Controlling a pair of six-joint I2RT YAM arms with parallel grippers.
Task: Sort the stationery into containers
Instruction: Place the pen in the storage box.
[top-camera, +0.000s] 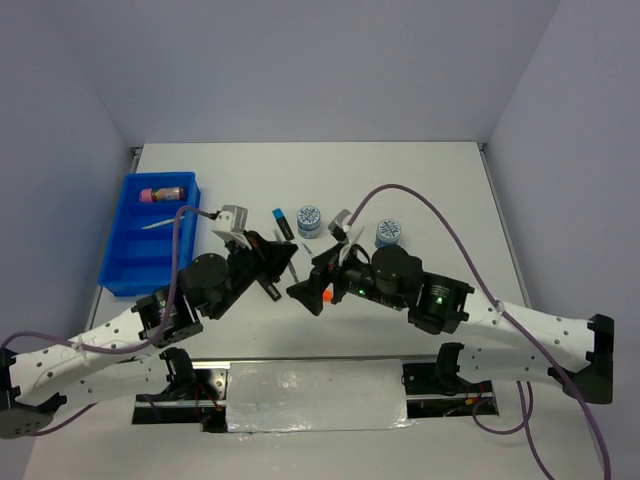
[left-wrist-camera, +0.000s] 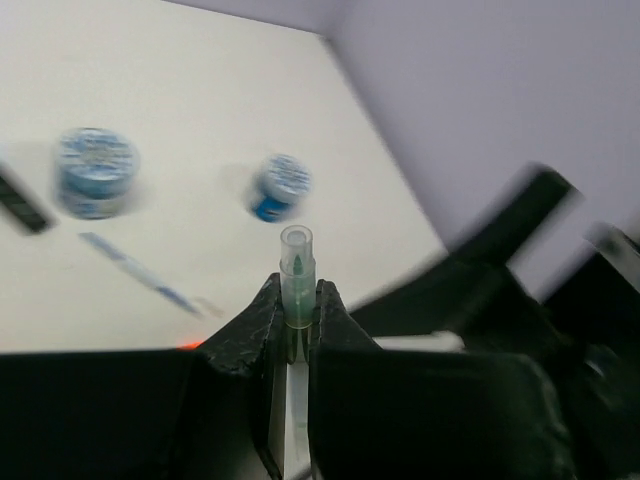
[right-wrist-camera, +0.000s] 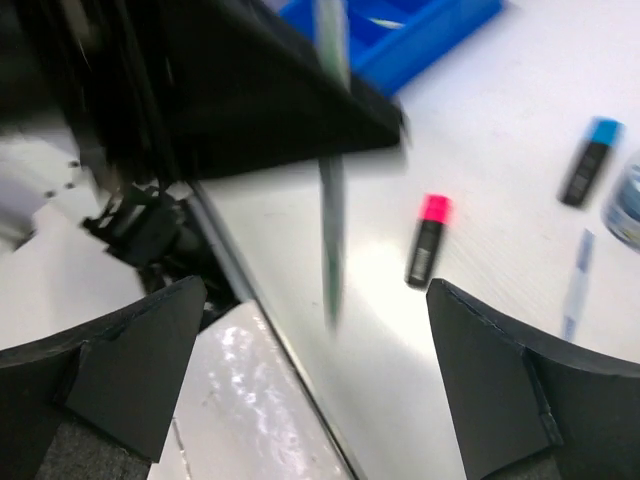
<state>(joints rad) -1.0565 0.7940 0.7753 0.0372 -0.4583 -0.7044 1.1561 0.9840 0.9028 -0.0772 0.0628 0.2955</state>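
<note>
Two arms are bunched up over the middle of the desk (top-camera: 440, 180), tips nearly nose to nose. The left fingers (left-wrist-camera: 325, 320) are pinched tight on a thin see-through pen (left-wrist-camera: 296, 285). It sticks up out of the grip with its open round end on top, so it's off the desk and not in the tray. The right fingers (right-wrist-camera: 130, 360) are spread wide with nothing between them, just desk below. The held pen shows up as a blurry streak out ahead of them in that wrist view.

The blue tray (top-camera: 112, 262) sits on the left side of the desk, apart from the loose stuff. A pink tube (top-camera: 160, 192) lies in its far compartment, and a second thin pen (top-camera: 165, 222) lies in the compartment just nearer than that.

Loose on the desk:
- a blue-capped highlighter (top-camera: 283, 222), just left of one tape roll (top-camera: 310, 220)
- the other tape roll (top-camera: 388, 233), further right, well apart from the first
- a highlighter with a pinkish-red cap (right-wrist-camera: 428, 240), lying flat on the desk out in front of the right fingers
- a third thin pen (right-wrist-camera: 577, 285), lying on the desk near the blue-capped highlighter and the first roll

Both wrist views are pretty motion-blurred, so I can't make out finer details on the small items.
</note>
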